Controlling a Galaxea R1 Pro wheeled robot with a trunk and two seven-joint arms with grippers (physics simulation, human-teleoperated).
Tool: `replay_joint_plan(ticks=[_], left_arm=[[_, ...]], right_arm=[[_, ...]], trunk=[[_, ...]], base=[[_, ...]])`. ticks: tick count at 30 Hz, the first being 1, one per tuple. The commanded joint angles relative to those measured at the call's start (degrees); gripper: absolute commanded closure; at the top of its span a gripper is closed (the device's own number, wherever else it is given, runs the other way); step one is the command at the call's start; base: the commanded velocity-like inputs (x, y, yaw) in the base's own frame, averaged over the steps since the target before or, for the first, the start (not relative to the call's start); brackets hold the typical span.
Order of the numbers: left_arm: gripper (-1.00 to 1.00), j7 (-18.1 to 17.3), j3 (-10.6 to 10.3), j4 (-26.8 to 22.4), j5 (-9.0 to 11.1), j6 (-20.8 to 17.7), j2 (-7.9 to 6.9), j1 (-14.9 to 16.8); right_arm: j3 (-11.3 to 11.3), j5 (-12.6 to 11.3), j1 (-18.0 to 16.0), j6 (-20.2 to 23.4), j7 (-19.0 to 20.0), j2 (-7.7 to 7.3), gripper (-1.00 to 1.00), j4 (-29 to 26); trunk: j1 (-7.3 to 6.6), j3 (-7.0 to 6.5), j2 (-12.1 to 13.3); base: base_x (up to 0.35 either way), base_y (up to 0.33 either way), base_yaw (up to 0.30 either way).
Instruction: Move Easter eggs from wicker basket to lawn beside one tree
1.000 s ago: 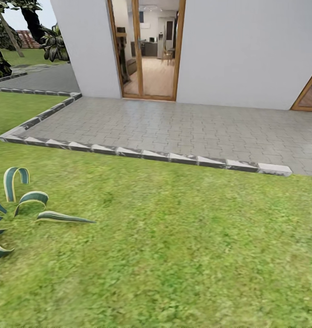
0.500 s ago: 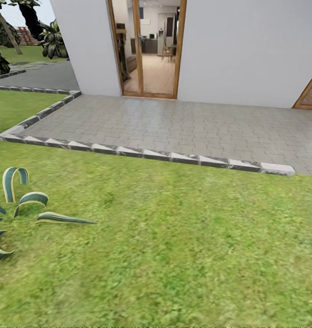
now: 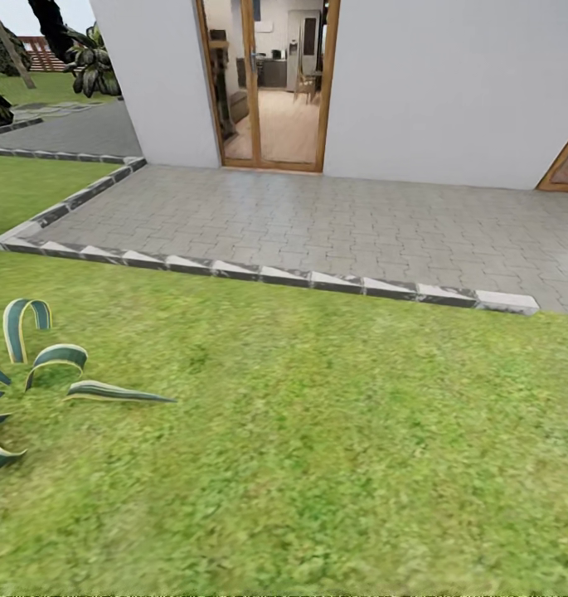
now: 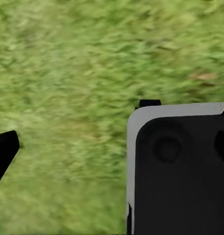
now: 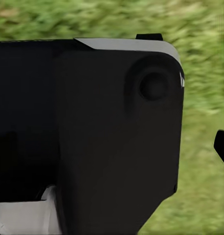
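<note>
My left end effector [image 4: 4,152] is pointed down at the lawn [image 4: 82,73]; all I get of it is one dark fingertip at the edge of the left wrist view, plus a big black block with a pale rim [image 4: 180,171] that I take to be part of my own body, so I can't tell if it's apart or together; nothing is in it that I can see. Same deal with my right end effector [image 5: 222,147]; one dark tip at the edge over grass [image 5: 205,98], another black housing [image 5: 92,132] taking up most of the right wrist view, and again I can't tell its state.

Further out, from the head view: lawn [image 3: 317,431] right in front of me, mottled green; a spiky striped plant [image 3: 43,365] sits on it at my left. Beyond the grass is a grey paved patio [image 3: 317,224] with a pale stone kerb [image 3: 275,275] along its near edge; behind that a white house wall [image 3: 433,83] with a closed wood-framed glass door [image 3: 267,83] showing a room inside. Far left past the house corner there's more grass, a dark trunk [image 3: 47,16] and some leafy plants [image 3: 89,62]. The lawn and the tree trunks far left are the task things I've got here.
</note>
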State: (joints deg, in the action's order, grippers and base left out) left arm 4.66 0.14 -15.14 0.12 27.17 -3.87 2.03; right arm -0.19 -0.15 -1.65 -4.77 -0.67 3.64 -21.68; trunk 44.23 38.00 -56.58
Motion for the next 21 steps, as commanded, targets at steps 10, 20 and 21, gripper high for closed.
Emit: replay_joint_plan(ticks=[10,20,21], left_arm=[[-1.00,2.3,-0.2,-0.1,-0.2,0.2,-0.93,1.4],[-1.00,2.0,-0.6,0.5,-0.4,0.4,-3.33,1.5],[-1.00,2.0,-0.6,0.5,-0.4,0.4,-3.49,1.5]], right_arm=[[0.0,-0.1,-0.1,-0.3,0.0,0.20,-1.00,0.0],[0.3,-0.1,-0.3,-0.2,-0.1,0.57,-1.00,0.1],[0.4,-0.1,-0.3,-0.2,-0.1,0.57,-1.00,0.1]], trunk=[[0.00,0.98,0.0],[0.00,1.91,0.0],[0.00,2.00,0.0]], base=[[0.000,0.120,0.000],[0.000,0.135,0.000],[0.000,0.048,0.000]])
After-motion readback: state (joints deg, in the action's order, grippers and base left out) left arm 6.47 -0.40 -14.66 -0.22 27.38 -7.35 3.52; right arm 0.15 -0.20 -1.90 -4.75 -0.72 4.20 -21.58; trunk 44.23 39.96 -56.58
